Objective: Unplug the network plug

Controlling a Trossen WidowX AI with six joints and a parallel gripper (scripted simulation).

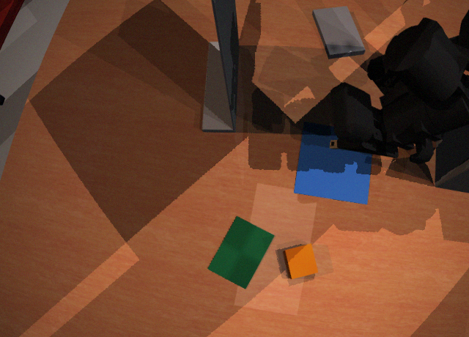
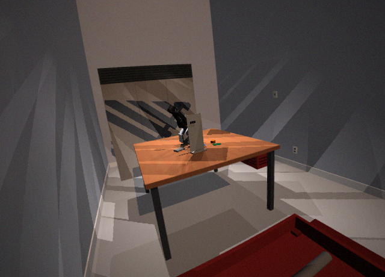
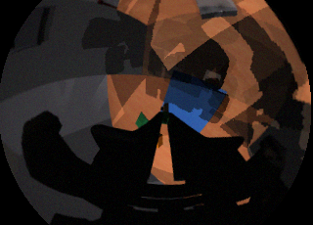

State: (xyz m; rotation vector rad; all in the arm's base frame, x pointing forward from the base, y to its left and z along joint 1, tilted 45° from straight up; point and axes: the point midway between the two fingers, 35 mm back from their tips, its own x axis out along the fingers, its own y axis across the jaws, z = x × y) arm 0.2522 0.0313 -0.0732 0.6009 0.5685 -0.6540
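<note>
The small network plug [image 1: 333, 143] [image 3: 164, 108] is out of the panel, its pale end showing past the fingertips. My gripper [image 1: 339, 145] [image 3: 164, 114] is shut on it. In the top view the plug overlaps the upper part of the blue square [image 1: 329, 187] [image 3: 196, 118]; its exact height above the square cannot be told. The wrist view shows the square beyond and to the right of the fingertips. The tab is too dark to make out. The upright panel [image 1: 227, 42] [image 2: 195, 133] stands left of the gripper in the top view.
A grey block [image 1: 338, 31] [image 2: 178, 149] [image 3: 214, 2] lies behind the square. A green rectangle [image 1: 241, 252] [image 2: 216, 144] [image 3: 141, 119] and an orange cube [image 1: 302, 261] [image 2: 213, 141] [image 3: 159, 141] are in front of it. The panel's foot [image 1: 218, 113] rests on the table.
</note>
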